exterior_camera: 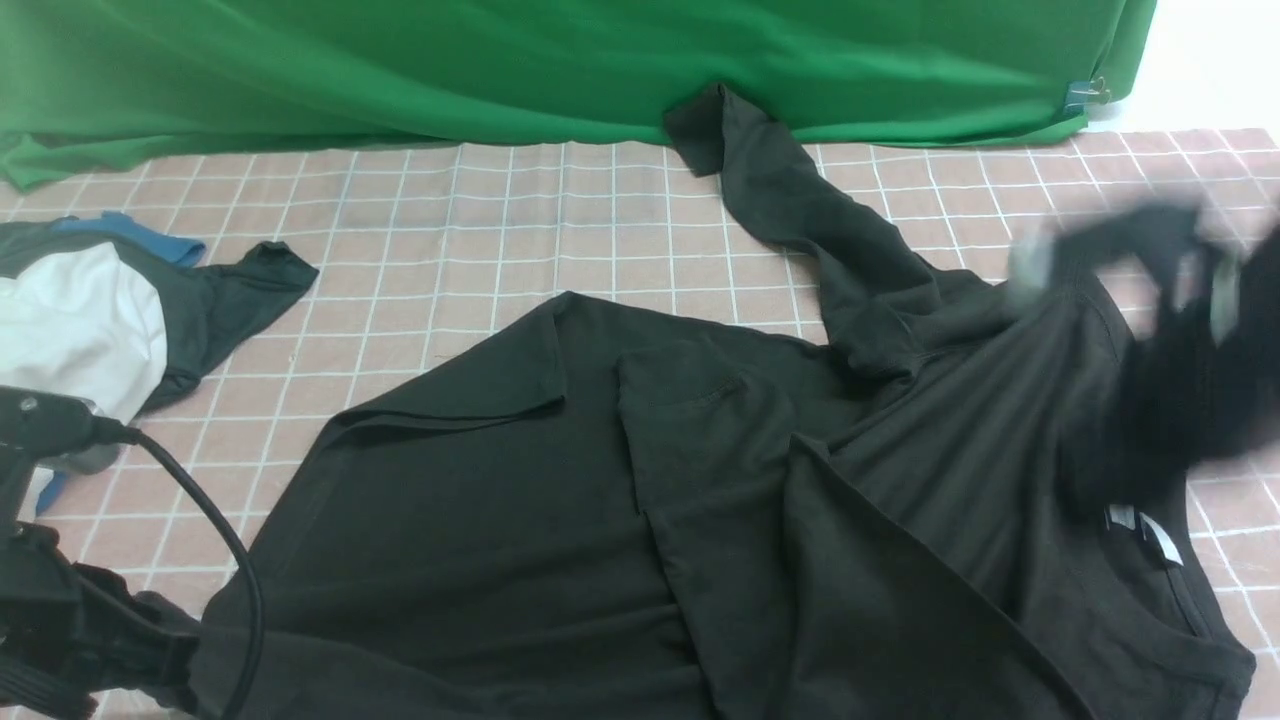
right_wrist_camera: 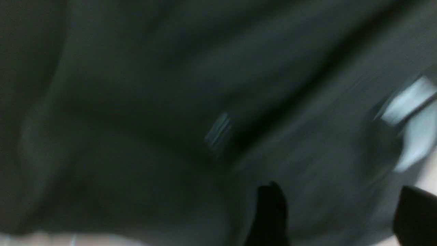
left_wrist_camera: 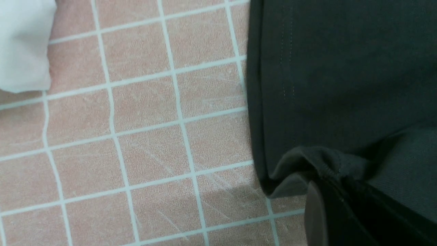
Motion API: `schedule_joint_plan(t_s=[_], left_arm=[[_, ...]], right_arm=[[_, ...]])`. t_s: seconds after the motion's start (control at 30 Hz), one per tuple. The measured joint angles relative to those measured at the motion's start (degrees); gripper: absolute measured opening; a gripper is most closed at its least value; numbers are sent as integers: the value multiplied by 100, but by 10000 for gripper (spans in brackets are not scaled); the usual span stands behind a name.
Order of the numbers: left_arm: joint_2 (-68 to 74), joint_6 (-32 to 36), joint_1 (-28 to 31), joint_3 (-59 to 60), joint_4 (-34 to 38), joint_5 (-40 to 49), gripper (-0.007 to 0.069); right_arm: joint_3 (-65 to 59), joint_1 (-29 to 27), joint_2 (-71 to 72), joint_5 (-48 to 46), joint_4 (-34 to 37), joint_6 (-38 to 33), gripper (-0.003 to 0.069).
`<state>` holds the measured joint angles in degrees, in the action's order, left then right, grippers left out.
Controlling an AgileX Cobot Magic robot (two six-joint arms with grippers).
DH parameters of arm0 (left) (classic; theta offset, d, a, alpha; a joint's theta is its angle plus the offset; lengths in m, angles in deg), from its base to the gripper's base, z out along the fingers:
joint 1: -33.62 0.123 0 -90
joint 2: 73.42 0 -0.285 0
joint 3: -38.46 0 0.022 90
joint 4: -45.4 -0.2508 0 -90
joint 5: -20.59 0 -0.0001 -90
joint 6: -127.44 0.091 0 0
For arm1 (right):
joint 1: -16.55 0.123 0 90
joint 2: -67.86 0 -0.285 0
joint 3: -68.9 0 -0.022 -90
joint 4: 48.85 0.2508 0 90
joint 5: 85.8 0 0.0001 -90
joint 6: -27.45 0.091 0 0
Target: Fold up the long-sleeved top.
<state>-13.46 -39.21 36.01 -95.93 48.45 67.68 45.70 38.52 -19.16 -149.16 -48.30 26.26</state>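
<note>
The long-sleeved top (exterior_camera: 520, 520) is a big black garment spread over the near half of the table. One sleeve (exterior_camera: 770, 180) runs back to the green curtain, and the collar with its white label (exterior_camera: 1150, 530) lies at the right. At the near left my left gripper (exterior_camera: 165, 640) is shut on the top's hem corner (left_wrist_camera: 307, 160), which bunches over its finger (left_wrist_camera: 315, 212). My right gripper (exterior_camera: 1130, 270) is motion-blurred above the top's right shoulder. In the right wrist view it (right_wrist_camera: 341, 218) is open, its fingers (right_wrist_camera: 269, 212) wide apart over the dark cloth (right_wrist_camera: 153, 119) and holding nothing.
A white garment (exterior_camera: 80, 320) and a smaller dark cloth with blue trim (exterior_camera: 235, 295) lie at the far left. The pink checked tablecloth (exterior_camera: 500, 230) covers the table. A green curtain (exterior_camera: 500, 70) hangs along the back. The left arm's cable (exterior_camera: 215, 520) loops over the hem.
</note>
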Motion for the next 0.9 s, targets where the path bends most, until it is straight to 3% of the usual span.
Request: schedule_joint_plan(t_s=[0.1,0.2,0.53,0.67,0.9], left_arm=[[0,0,0,0,18,1,35],[0,0,0,0,23,-5,35],[0,0,0,0,89,-138,35],[0,0,0,0,89,-143,35],[0,6,0,0,94,-117,35]], right_arm=[[-935,620,523,178,5,65,573],[-1500,811,617,432,5,170,588],[-2123,845,18,1224,-18,190,575],[-2123,845,-163,1276,224,119,450],[-2123,845,-194,1181,654,-349,83]])
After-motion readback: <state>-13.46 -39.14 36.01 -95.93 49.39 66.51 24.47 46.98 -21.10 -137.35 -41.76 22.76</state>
